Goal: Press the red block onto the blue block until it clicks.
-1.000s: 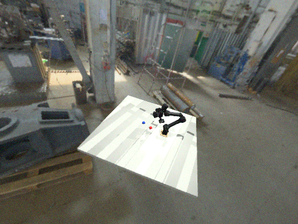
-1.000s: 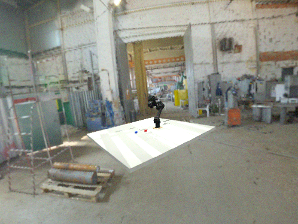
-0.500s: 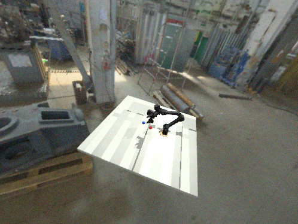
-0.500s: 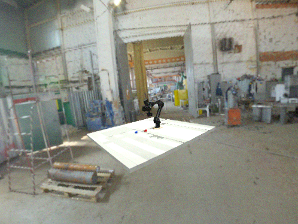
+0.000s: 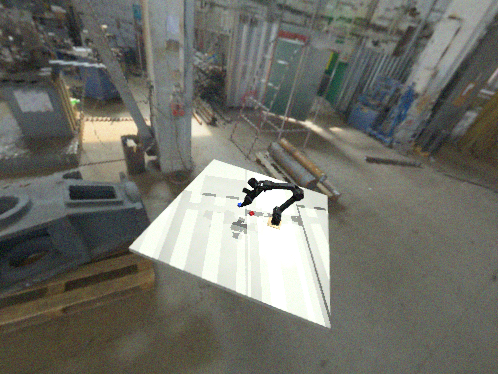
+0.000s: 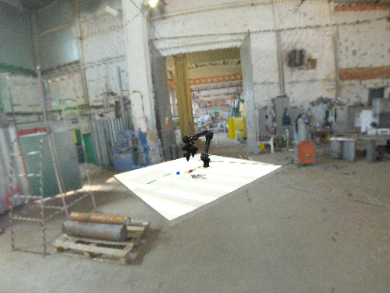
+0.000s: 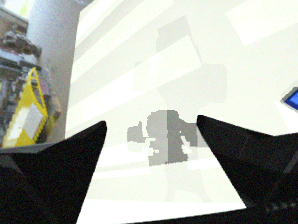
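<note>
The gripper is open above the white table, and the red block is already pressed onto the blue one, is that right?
Not quite: the red block is not on the blue block; the top and exterior views show them apart on the white table. The rest holds: the gripper is open above the table.

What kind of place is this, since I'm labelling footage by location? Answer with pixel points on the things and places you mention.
Probably an industrial workshop or factory hall: rusty metal cylinders (image 5: 292, 162) (image 6: 94, 230) lie on a wooden pallet (image 6: 94, 249), and a large doorway opens onto a long hall beyond.
</note>
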You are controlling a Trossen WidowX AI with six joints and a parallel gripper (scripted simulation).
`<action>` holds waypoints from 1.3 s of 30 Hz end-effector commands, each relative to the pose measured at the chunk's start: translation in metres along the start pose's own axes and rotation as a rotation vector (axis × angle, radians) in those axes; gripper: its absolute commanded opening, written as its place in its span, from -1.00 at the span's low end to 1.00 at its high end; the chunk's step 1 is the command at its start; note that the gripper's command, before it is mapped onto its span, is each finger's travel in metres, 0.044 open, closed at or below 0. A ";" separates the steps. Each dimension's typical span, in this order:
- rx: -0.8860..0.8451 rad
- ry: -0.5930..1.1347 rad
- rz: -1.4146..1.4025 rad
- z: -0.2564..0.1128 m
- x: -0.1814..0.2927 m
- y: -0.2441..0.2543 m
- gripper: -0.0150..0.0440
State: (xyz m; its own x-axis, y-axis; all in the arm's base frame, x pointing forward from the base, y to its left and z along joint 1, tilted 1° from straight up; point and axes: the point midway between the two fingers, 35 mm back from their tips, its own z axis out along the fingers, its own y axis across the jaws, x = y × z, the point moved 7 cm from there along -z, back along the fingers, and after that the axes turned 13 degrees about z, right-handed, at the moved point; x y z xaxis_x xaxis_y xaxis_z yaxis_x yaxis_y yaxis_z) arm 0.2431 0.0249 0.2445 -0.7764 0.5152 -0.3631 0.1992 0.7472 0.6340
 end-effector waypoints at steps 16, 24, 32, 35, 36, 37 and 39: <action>0.505 0.630 -0.773 -0.013 0.016 -0.091 1.00; 0.506 0.630 -0.774 0.005 0.020 -0.113 1.00; 0.506 0.630 -0.774 0.020 0.029 -0.126 1.00; 0.506 0.630 -0.774 0.021 0.030 -0.127 1.00; 0.506 0.630 -0.774 0.021 0.030 -0.127 1.00; 0.506 0.630 -0.774 0.022 0.030 -0.128 1.00; 0.506 0.630 -0.773 0.025 0.031 -0.130 1.00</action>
State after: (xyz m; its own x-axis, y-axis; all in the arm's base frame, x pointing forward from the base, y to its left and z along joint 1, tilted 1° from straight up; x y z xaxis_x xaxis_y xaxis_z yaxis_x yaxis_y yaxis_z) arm 0.2074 -0.0454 0.1383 -0.9315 -0.3610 -0.0448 -0.3608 0.9325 -0.0128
